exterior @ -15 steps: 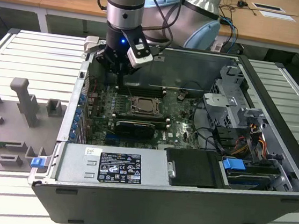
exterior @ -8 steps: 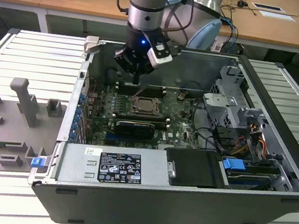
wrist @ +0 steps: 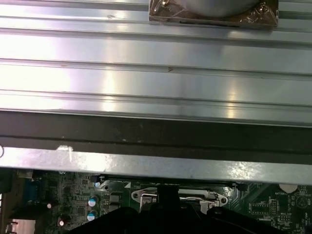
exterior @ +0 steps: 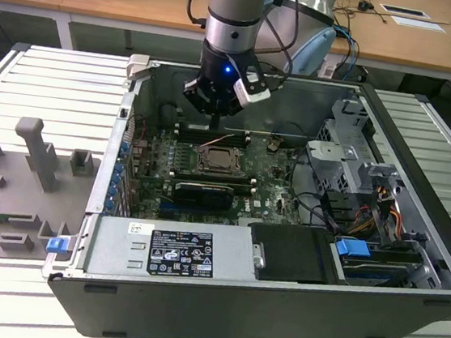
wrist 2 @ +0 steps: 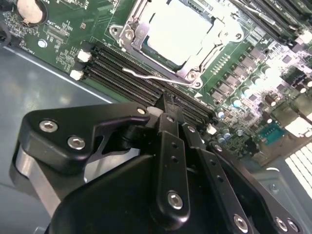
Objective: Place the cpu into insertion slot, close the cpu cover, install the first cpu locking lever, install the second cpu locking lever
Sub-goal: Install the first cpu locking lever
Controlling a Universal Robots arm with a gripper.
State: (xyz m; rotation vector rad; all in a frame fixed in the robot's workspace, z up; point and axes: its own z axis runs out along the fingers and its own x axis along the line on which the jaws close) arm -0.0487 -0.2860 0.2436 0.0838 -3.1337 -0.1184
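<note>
Pincer [wrist 2: 170, 105] just beside cpu cover [wrist 2: 195, 68]

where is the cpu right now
The pale silvery square cpu sits in the insertion slot, framed by the metal cover, beside the long black memory slots.

The cpu [wrist 2: 178, 29] lies in the insertion slot [wrist 2: 127, 35] under the cpu cover [wrist 2: 214, 25], with memory slots [wrist 2: 126, 73] just beside it.

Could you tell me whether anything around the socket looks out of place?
One thing: a thin locking lever beside the cpu cover stands angled away from the frame, apparently unlatched. The cpu sits flat under the cover.
</note>
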